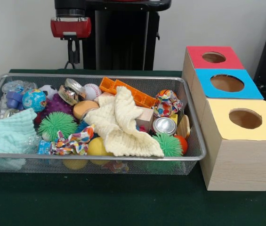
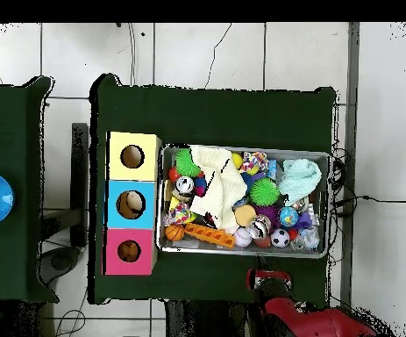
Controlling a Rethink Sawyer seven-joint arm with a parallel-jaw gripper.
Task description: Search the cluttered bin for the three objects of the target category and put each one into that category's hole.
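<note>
The wire mesh bin stands on the green table, full of clutter; it also shows in the overhead view. No soft animal toy shows in it; a cream knitted cloth and a mint cloth cover much of the contents. The red-panelled box's hole is at the far right of the bin and also shows in the overhead view. My gripper hangs above and behind the bin's far left edge, closed and empty. It shows in the overhead view just outside the bin.
A blue-panelled box and a yellow-panelled box stand in a row with the red one. The bin holds green spiky balls, an orange brick, a globe ball, a tin can and patterned cloth scraps.
</note>
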